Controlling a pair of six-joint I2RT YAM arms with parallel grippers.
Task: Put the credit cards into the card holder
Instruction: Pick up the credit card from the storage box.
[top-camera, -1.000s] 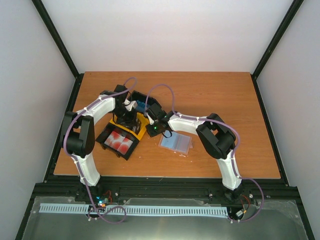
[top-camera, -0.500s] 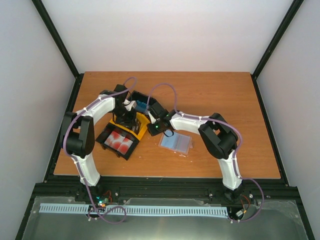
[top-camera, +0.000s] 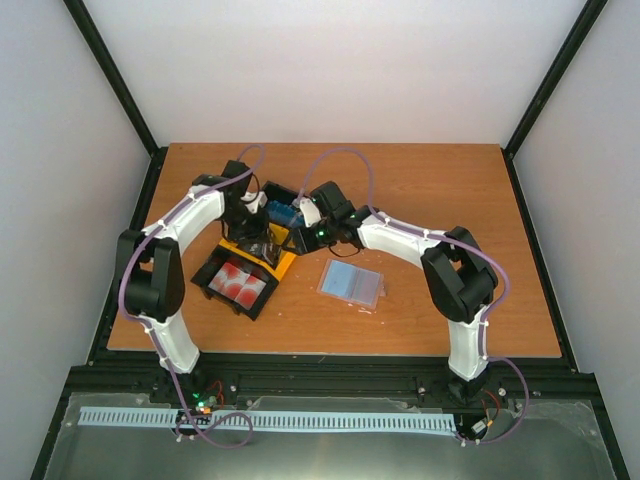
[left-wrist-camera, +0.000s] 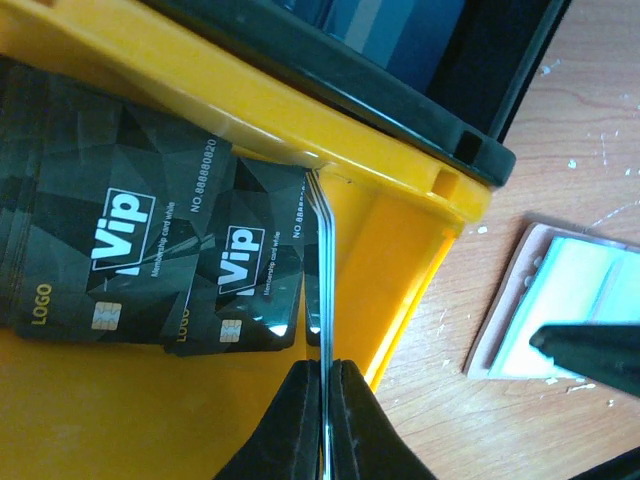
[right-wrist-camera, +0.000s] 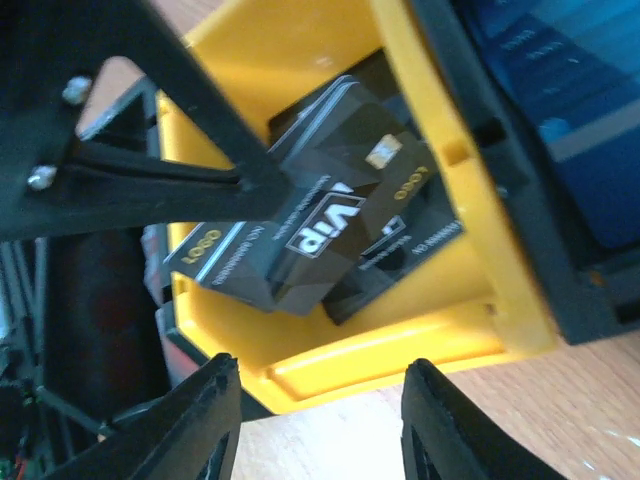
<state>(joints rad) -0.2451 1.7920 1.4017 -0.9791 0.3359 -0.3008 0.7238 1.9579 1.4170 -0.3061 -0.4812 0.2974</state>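
Wooden table (top-camera: 440, 190), overhead view: you see the three-bin tray (top-camera: 222, 252) left of centre, with red cards (top-camera: 240, 283) in its near black compartment, and the card holder (top-camera: 351, 283) lying flat on the bare wood to its right, apart from it. The left gripper (top-camera: 257, 240) and the right gripper (top-camera: 291, 230) both reach over the tray's middle section; their jaws are too small here for you to read. Left wrist view: the left gripper (left-wrist-camera: 325, 370) is clamped on the held black cards (left-wrist-camera: 322, 250), seen edge-on and standing upright above the yellow bin (left-wrist-camera: 405, 235). The loose black cards (left-wrist-camera: 120, 250) lie overlapping on that bin's floor, light blue cards (left-wrist-camera: 400, 30) lie in the black bin (left-wrist-camera: 470, 150) behind, and the card holder (left-wrist-camera: 520, 330) rests on the wood at right. Right wrist view: the right gripper (right-wrist-camera: 320, 368) hangs with its fingers spread wide over the yellow bin (right-wrist-camera: 330, 360), gripping nothing, while the held black cards (right-wrist-camera: 300, 230) sit tilted in the other arm's pinch.
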